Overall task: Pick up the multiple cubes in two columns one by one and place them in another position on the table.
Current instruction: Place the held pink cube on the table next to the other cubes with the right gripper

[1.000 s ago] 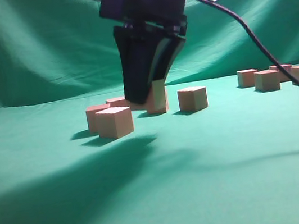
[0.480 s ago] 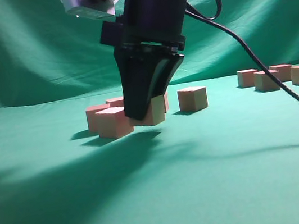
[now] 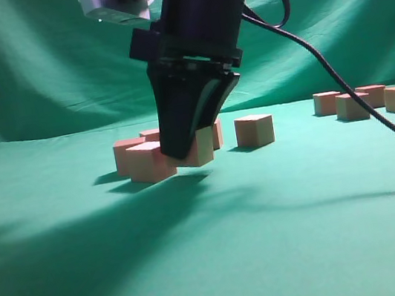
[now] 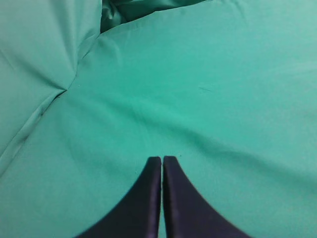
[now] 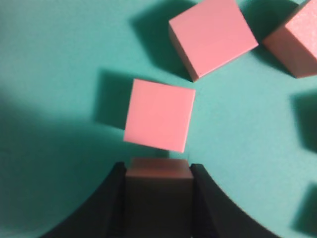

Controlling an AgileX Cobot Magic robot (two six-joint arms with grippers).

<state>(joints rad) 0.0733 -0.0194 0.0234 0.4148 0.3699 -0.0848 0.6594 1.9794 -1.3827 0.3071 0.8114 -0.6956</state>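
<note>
My right gripper (image 3: 192, 149) is my landmark, with the held cube (image 3: 198, 150) clamped between its jaws just above the table (image 3: 287, 239). Left of it, touching or nearly so, sits the front cube (image 3: 147, 163), with another cube (image 3: 126, 153) behind that one. A fourth cube (image 3: 254, 130) stands to the right of the gripper and a little farther back. Well to the right, at the far edge, lies a cluster of four cubes (image 3: 367, 101). My left gripper (image 4: 162, 166) hangs over bare table elsewhere.
</note>
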